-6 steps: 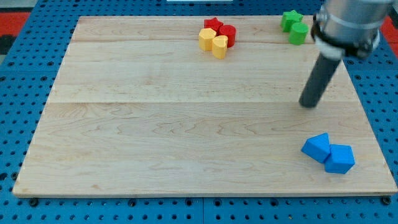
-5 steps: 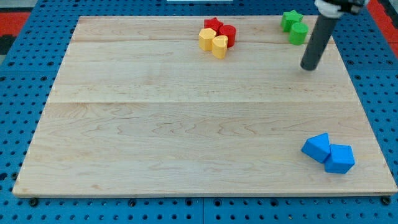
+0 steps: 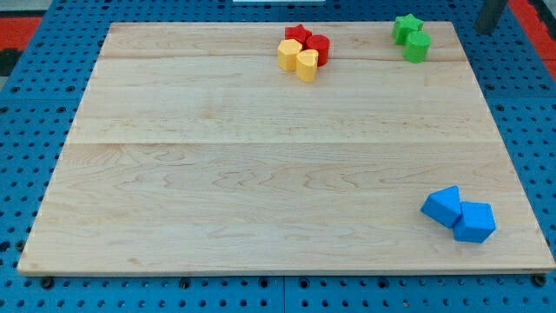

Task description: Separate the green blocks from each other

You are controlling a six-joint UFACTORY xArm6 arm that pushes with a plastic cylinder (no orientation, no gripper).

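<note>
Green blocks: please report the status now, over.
My tip off the board, at the view's top right, right of the greens. Green star and green cylinder touching, not separated. Nothing in the way.

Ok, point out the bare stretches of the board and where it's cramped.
Free: everything left of the red and yellow cluster, and the wide middle down to the blue blocks. Crowded: the top right corner, where the touching green blocks sit with my tip just right, off the board.

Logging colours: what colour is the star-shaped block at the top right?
Green star, camera view.
</note>
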